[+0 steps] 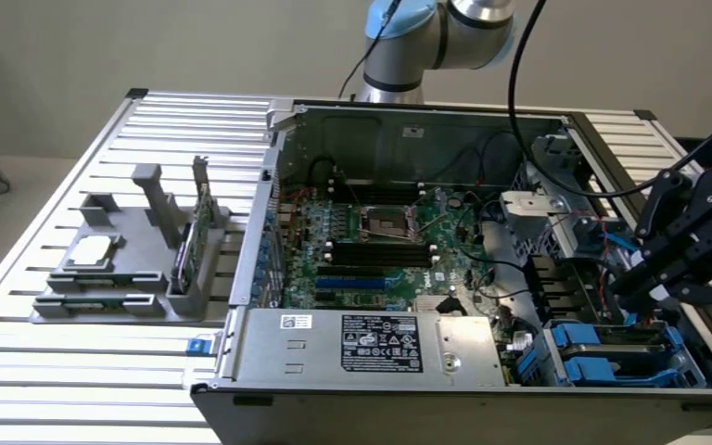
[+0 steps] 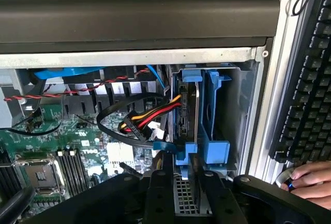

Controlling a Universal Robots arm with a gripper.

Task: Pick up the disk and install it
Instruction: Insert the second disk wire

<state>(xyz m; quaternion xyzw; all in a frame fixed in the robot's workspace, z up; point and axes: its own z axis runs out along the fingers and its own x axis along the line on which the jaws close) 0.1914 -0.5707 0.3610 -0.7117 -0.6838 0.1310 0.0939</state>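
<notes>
From outside, my gripper (image 1: pixel 663 295) hangs over the computer case's (image 1: pixel 455 371) drive bay. My wrist camera shows the disk (image 2: pixel 189 113) upright in blue rails there, a hand (image 2: pixel 310 180) beside a keyboard (image 2: pixel 310 79). My gripper is about a quarter open.

The disk (image 2: pixel 189 115) stands in its bay inside the computer case (image 1: pixel 331 389), the claw (image 1: pixel 653 297) just above it.

The exterior view looks down from high on the open computer case (image 1: pixel 455 278); the wrist view peers close into its blue drive bay (image 2: pixel 207 115).
</notes>
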